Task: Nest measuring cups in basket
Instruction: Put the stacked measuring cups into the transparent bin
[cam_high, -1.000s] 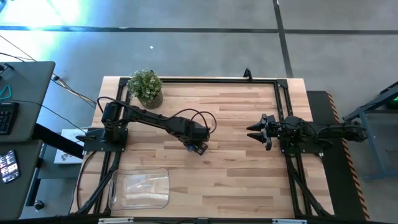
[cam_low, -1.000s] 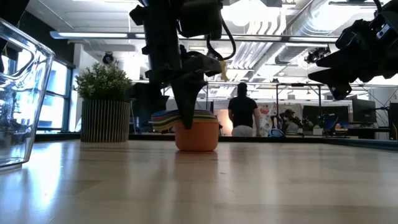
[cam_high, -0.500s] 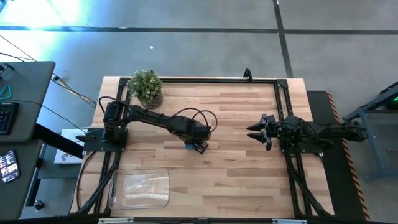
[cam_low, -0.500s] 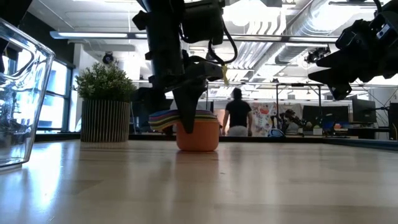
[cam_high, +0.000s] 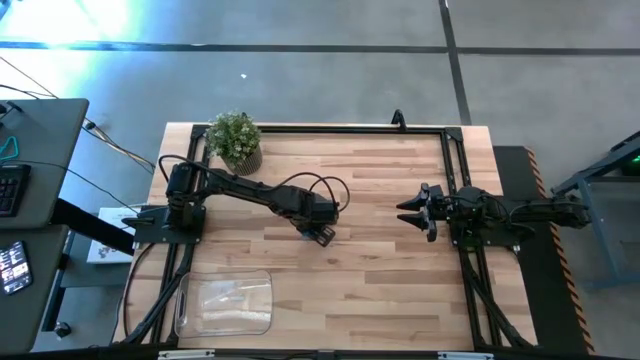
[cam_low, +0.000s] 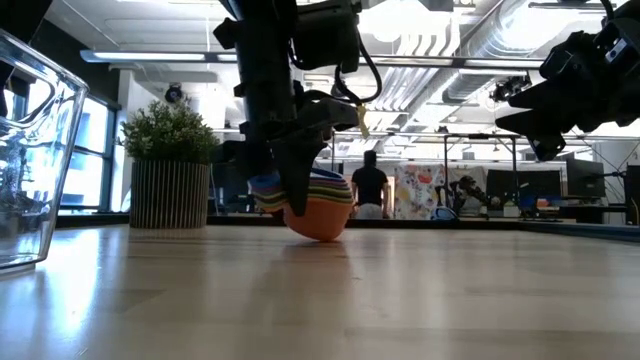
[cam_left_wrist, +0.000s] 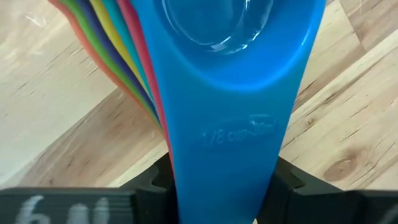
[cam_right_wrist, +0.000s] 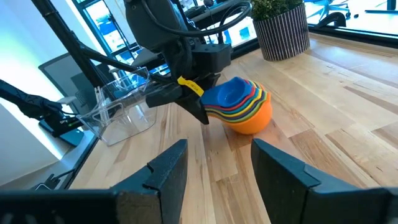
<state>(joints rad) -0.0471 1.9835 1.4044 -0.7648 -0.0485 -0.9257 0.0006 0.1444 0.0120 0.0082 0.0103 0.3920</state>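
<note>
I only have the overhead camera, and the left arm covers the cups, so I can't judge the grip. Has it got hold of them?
Observer: Yes. The left wrist camera shows the left gripper with its jaws pressed against both sides of the blue handle, the top one of the fanned handles.
Operator: Is the stack sitting flat on the table?
Observer: No. From the low camera, the stack of cups is tilted, with the orange cup at the bottom.
Operator: Are any cups loose beside it?
Observer: None that I can see. The right wrist camera shows them all nested in one stack, with the blue one on top.
</note>
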